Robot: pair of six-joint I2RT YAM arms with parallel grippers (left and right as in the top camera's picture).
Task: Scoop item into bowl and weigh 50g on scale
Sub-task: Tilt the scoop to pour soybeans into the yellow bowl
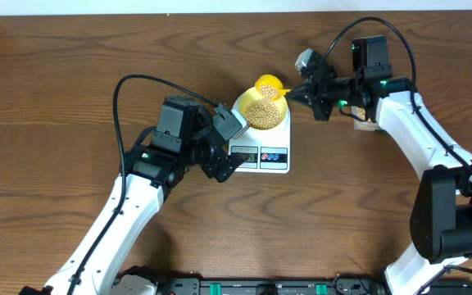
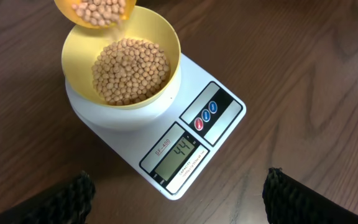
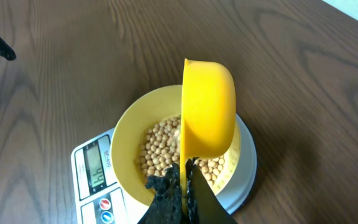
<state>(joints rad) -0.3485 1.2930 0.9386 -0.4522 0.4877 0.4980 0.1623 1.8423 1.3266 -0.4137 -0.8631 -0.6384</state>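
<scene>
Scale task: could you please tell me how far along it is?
Done: the bowl sits on the scale holding beans, display reading 44. In hand: the right jaws, shut on the scoop, tip it over the bowl. Left: more beans, up to 50.

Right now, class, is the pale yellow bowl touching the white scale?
Touching. The left wrist view shows the bowl seated directly on the scale, with no gap under its base.

bright, even light from overhead; only a soft shadow hugs the scale [image 2: 166,134]. the table [image 2: 303,74] beyond the scale shows faint sheen. near fingers [image 2: 67,199] look slightly blurred.
</scene>
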